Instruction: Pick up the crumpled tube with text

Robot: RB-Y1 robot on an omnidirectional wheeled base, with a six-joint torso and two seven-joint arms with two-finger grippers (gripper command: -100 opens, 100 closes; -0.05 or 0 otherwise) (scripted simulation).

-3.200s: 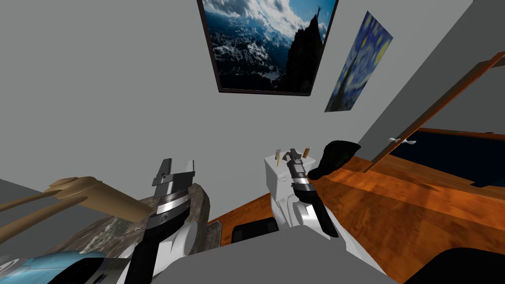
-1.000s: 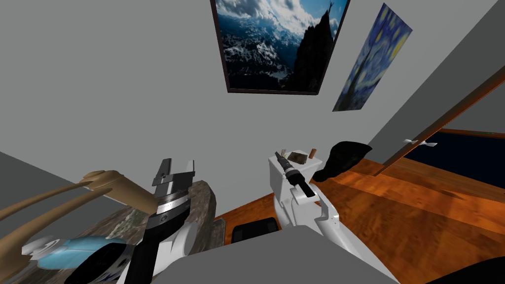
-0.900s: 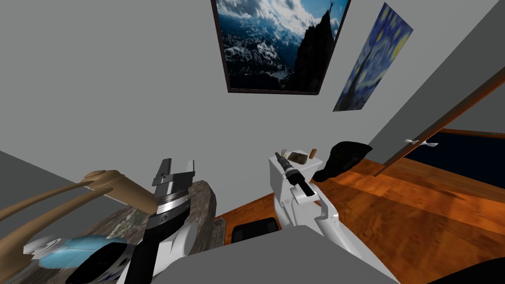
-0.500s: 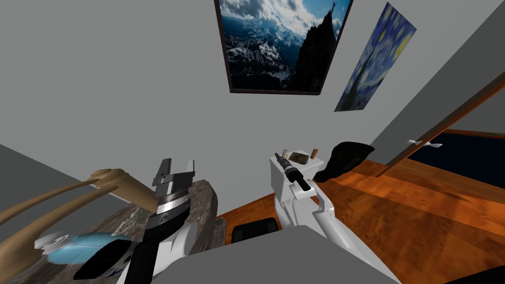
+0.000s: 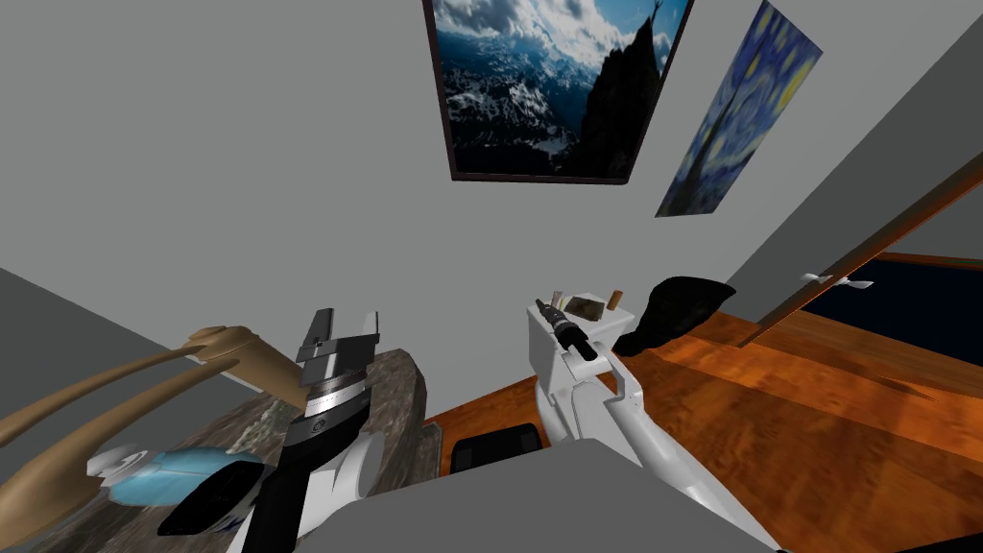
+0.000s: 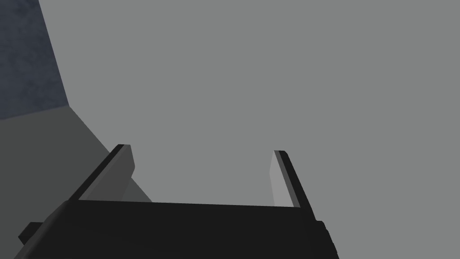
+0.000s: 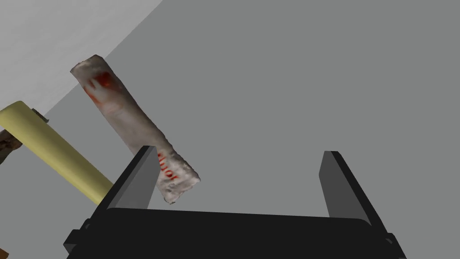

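**Right gripper (image 7: pixel 239 151) open at the crumpled tube (image 7: pixel 134 126)**

The right arm reached forward to a white cistern-like box (image 5: pixel 549 360) against the grey wall. Its jaws stood wide apart, with a flat grey surface showing between them. The crumpled tube was whitish-grey, with red smears at its far end and red lettering near its close end, and it ran slantwise away from the gripper. Its lettered end poked just inside one finger (image 7: pixel 134 184), which overlapped it in the right wrist view. The rest of the tube stretched away beyond that finger, outside the gap. Whether finger and tube touched could not be told, nor whether the tube lay flat or leaned upright. A pale yellow cylinder (image 7: pixel 54 153) sat just beside the tube, on the side away from the gap and roughly parallel to it. In the head view a dark brownish lump (image 5: pixel 583 305) and a short brown stick (image 5: pixel 616 300) stood on the box's top, past the gripper. A black shape (image 5: pixel 682 302) sat next to the box above the wooden floor (image 5: pixel 768 403).

The left gripper (image 5: pixel 346 322) was raised above the stone counter (image 5: pixel 398 384), well apart from the box, its jaws also spread wide.
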